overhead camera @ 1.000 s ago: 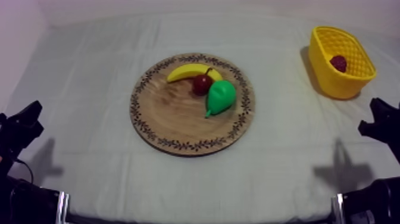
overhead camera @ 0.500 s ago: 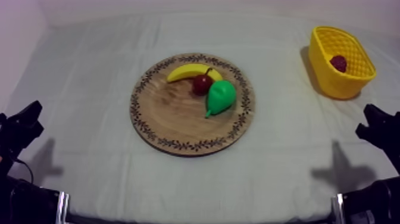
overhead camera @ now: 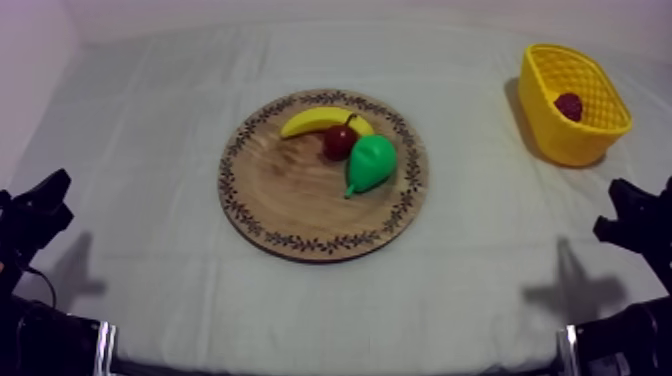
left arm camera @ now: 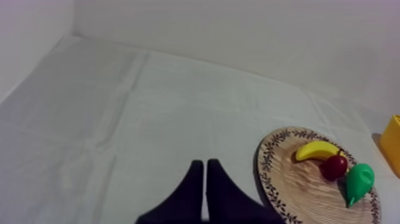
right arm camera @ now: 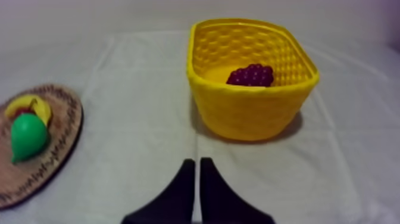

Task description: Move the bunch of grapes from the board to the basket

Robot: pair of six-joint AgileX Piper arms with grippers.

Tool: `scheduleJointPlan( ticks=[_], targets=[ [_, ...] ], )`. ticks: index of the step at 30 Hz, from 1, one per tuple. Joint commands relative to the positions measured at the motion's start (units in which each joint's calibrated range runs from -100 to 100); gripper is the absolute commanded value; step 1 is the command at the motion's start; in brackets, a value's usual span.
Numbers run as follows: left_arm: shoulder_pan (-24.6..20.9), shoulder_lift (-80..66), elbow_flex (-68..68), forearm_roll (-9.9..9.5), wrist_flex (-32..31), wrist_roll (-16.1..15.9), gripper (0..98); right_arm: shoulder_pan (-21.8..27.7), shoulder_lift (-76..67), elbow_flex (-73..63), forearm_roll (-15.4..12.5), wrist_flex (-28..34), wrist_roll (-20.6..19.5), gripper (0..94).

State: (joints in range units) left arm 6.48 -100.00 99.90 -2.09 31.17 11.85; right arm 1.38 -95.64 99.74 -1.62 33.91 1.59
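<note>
The right arm (overhead camera: pixel 635 215) sits low at its own side of the table (overhead camera: pixel 150 120). Its jaws lie together as a narrow wedge, clamped on nothing. Just beyond them comes a strip of bare cloth, and then the yellow basket (right arm camera: pixel 253 113) stands upright almost straight ahead. The bunch of grapes (right arm camera: pixel 250 75) lies inside the basket on its floor, towards the far wall. Its longer side seems to run across the line of the jaws rather than along it. From above, the grapes (overhead camera: pixel 569 105) show as a dark red spot within the basket (overhead camera: pixel 565 140), which stands at the right arm's side, farther up the table.

The left arm (overhead camera: pixel 35 215) rests low at the opposite side, jaws likewise pressed together and empty, well apart from the basket. The wooden board (overhead camera: pixel 285 190) lies between the two arms at mid-table. It carries a banana (overhead camera: pixel 310 120), a small red fruit (overhead camera: pixel 338 142) and a pear (overhead camera: pixel 372 162), touching one another, and no grapes.

With the grapes off the board and in the basket, the task looks done. Should any further move be called for, the right arm is much the nearer. The grapes lie ahead of its jaws and below the basket's rim, so the reach would need to go in over the near wall.
</note>
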Motion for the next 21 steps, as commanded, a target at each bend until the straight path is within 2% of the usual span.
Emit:
scheduleJointPlan(
  ticks=[1, 6, 21],
  targets=[
    [0.0, 0.0, 0.0, -0.04, 0.0, 0.0, 0.1, 0.0, 0.0, 0.0, 0.1, 0.1, 7.3, 0.5],
    [0.0, 0.0, 0.0, -0.04, 0.0, 0.0, 0.1, 0.0, 0.0, 0.0, 0.1, 0.1, 9.9, 0.5],
    [0.0, 0.0, 0.0, -0.04, 0.0, 0.0, 0.1, 0.0, 0.0, 0.0, 0.1, 0.1, 9.3, 0.4]
  ],
)
